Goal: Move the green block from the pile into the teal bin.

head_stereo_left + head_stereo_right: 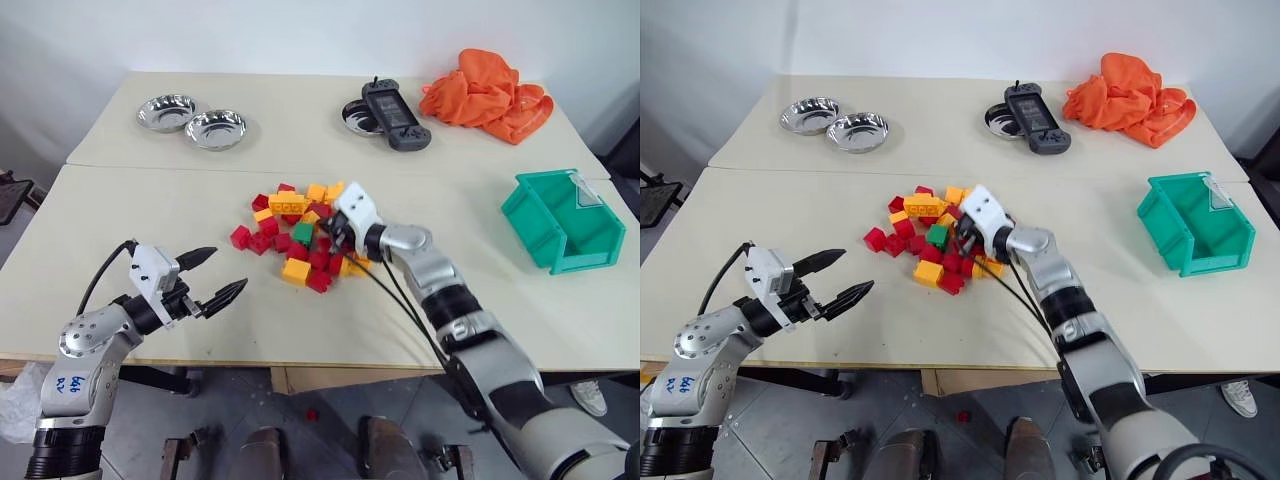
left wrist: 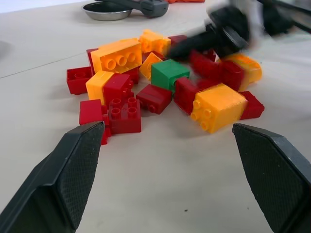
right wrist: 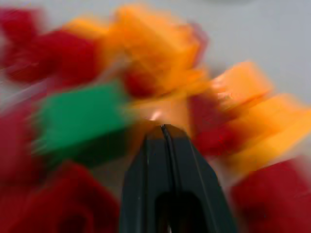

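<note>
Up at centre of the head view, my right gripper (image 1: 328,237) sits over the pile (image 1: 300,235), fingers pressed together and holding nothing, its tip just right of the green block (image 1: 303,233). My left gripper (image 1: 212,275) hangs at lower left, jaws spread wide and empty. At far right stands the teal bin (image 1: 560,220) (well apart from the bricks). Left wrist view: the green block (image 2: 168,74) lies upper centre among red and yellow bricks. Right wrist view: my closed fingers (image 3: 167,165) point beside the green block (image 3: 80,121).
</note>
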{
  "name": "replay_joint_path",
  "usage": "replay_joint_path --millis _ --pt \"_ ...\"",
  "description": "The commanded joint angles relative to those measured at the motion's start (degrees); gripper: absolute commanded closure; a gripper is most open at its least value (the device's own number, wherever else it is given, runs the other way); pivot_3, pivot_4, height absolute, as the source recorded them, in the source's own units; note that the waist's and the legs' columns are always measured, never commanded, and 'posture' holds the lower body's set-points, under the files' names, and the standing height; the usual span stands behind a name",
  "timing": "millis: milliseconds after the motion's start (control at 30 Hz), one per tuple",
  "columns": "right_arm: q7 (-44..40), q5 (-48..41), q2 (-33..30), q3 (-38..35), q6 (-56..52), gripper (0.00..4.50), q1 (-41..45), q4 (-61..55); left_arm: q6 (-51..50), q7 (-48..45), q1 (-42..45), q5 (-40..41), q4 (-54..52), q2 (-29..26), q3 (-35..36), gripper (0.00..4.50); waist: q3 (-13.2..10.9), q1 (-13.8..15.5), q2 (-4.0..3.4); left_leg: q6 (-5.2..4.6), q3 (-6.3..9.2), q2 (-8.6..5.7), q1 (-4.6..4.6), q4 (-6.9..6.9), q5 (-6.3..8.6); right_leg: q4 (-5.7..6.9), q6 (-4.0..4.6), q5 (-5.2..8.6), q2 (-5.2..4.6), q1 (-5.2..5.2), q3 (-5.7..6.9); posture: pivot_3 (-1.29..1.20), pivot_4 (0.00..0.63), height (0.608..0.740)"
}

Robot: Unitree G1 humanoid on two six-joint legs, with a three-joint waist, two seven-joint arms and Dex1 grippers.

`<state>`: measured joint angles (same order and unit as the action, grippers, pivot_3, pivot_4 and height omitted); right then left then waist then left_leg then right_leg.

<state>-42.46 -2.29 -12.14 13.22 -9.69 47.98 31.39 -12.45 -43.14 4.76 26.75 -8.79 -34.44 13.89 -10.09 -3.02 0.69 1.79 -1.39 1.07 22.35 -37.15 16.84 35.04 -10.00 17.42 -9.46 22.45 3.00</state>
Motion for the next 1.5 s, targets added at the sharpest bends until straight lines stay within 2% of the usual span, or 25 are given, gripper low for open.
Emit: replay_joint_path --millis 33,133,267,367,567,633,767,900,1033,1133,1500 --pt "-3.62 -0.91 -3.38 0.54 -5.77 4.47 -5.35 -12.02 -0.26 -0.19 -0.73 1.38 -1.34 -0.65 2.63 0.00 0.00 0.08 0.00 0.00 0.00 0.00 0.00 -0.02 0.01 -0.01 0.00 0.00 0.00 0.00 0.00 0.00 0.150 0.740" --pt "-5.91 -4.27 -7.77 -3.67 -5.47 4.47 -10.25 -21.85 -0.43 -1.55 -1.24 1.96 0.14 -1.03 3.67 0.00 0.00 0.84 0.00 -0.01 -0.02 0.00 0.00 -0.07 0.03 -0.02 0.00 0.00 0.00 -0.02 0.00 0.00 0.150 0.740" --pt "-9.16 -9.05 -13.06 -8.20 -6.61 4.47 -13.72 -28.51 -0.56 -2.79 -1.32 2.21 0.76 -1.29 4.19 0.00 -0.01 1.47 0.02 -0.03 -0.08 0.00 0.02 -0.07 0.05 -0.08 0.00 0.00 0.00 0.00 -0.01 0.00 0.150 0.740" --pt "-14.47 -15.02 -19.84 -13.56 -10.05 3.97 -19.26 -34.43 -0.62 -5.40 -0.99 3.28 1.61 -2.03 4.90 0.00 -0.01 1.77 0.02 -0.02 -0.08 0.01 0.02 -0.02 0.07 -0.12 0.00 0.00 0.00 0.00 0.00 0.00 0.150 0.740" --pt "-19.47 -16.02 -28.65 -19.99 -3.32 1.94 -28.06 -30.41 -0.74 -8.99 -1.89 3.19 2.58 -3.77 4.66 0.00 -0.02 2.05 0.05 -0.07 -0.20 0.01 0.00 -0.05 0.16 -0.27 -0.01 0.00 0.00 -0.04 0.00 0.00 0.150 0.740" --pt "-18.34 -17.26 -28.52 -21.73 -3.57 1.30 -27.92 -28.22 -1.26 -9.44 -2.07 3.32 2.82 -3.93 4.84 0.00 -0.02 1.71 0.05 -0.07 -0.26 0.04 -0.03 -0.06 0.16 -0.25 -0.01 0.00 0.00 -0.04 -0.01 0.00 0.150 0.740" --pt "-19.22 -16.78 -26.43 -18.29 -3.33 0.03 -25.72 -28.96 -1.77 -10.31 -1.83 3.21 2.97 -3.89 4.41 0.00 -0.03 1.19 0.05 -0.05 -0.31 0.11 -0.08 -0.06 0.15 -0.19 0.00 0.00 0.02 -0.03 -0.02 0.00 0.150 0.740" --pt "-16.67 -15.47 -20.15 -12.43 -5.99 0.03 -18.04 -28.12 -1.21 -9.94 -0.69 2.28 3.30 -2.99 3.34 0.00 -0.03 1.19 0.04 -0.05 -0.38 0.15 -0.11 -0.08 0.15 -0.16 0.02 -0.02 0.02 0.00 -0.03 0.00 0.150 0.740" --pt "-12.85 -10.34 -11.32 -4.04 -9.45 0.03 -8.79 -21.94 -0.75 -9.25 0.58 1.59 3.72 -1.99 1.99 0.00 -0.03 1.25 0.03 -0.03 -0.38 0.16 -0.11 -0.11 0.14 -0.06 0.05 -0.04 0.02 0.06 -0.02 0.00 0.150 0.740" --pt "-10.63 -7.38 -6.96 -0.76 -11.22 0.03 -2.63 -14.90 -0.33 -8.35 0.73 1.49 3.22 -1.40 1.79 0.00 -0.03 1.62 0.04 -0.03 -0.36 0.15 -0.06 -0.10 0.17 -0.07 0.06 -0.04 0.02 0.08 0.05 0.00 0.150 0.740" --pt "-7.83 -0.37 2.53 0.94 -0.96 0.03 14.49 16.21 0.28 -5.87 -1.31 1.43 0.78 0.09 1.57 0.00 -0.03 -0.03 0.03 -0.01 -0.41 0.23 -0.04 -0.15 0.22 -0.02 0.11 -0.07 0.01 0.14 0.28 0.00 0.150 0.740"
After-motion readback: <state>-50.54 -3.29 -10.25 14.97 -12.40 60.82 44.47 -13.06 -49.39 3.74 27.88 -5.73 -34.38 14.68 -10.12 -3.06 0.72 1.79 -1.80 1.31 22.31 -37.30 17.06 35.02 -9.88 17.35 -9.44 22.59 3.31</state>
